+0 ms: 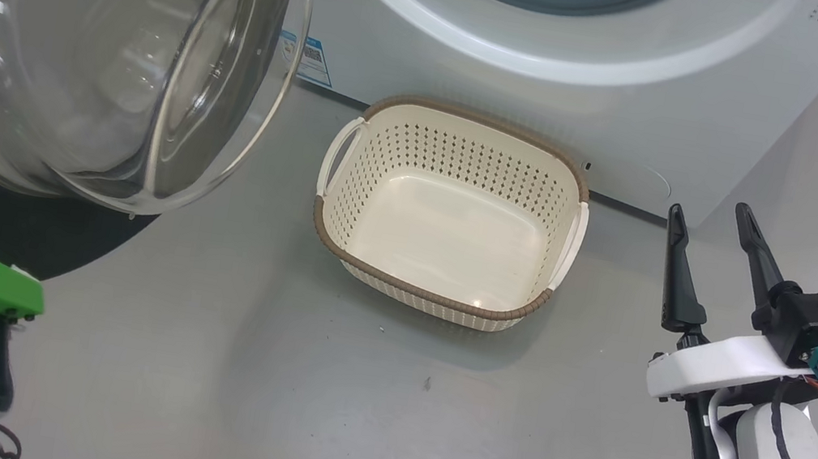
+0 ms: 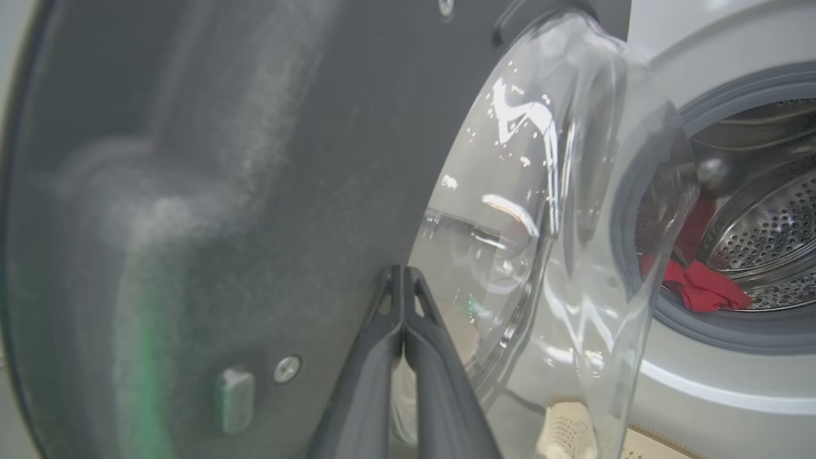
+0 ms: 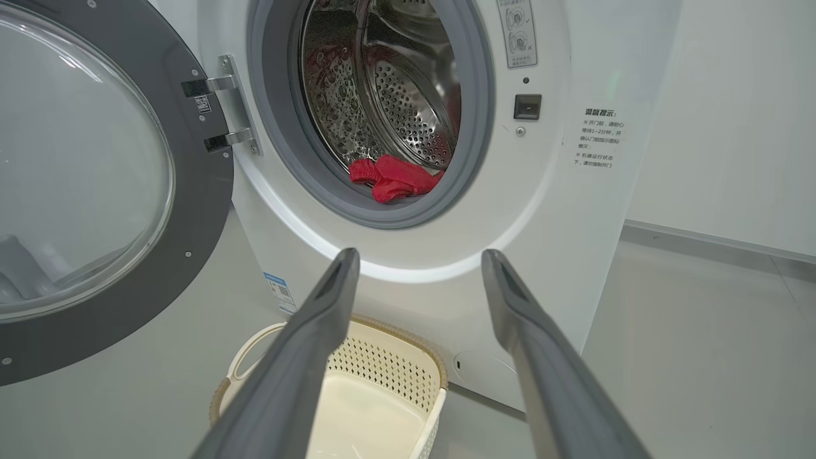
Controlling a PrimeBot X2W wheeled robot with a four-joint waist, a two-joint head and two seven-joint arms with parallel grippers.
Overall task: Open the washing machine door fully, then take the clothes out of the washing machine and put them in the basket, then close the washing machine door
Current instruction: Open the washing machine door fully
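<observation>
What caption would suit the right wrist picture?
Open right pincer facing red clothes in the washing machine; door open, basket below.

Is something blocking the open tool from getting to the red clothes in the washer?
Nothing visible does. The door stands swung aside, and the right tool points at the open drum, where the clothes lie near the front edge.

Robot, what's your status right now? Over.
Left gripper shut beside open washing machine door; right gripper open, holding nothing. Clothes in the drum, none in the basket. Nothing seen blocking the way.
</observation>
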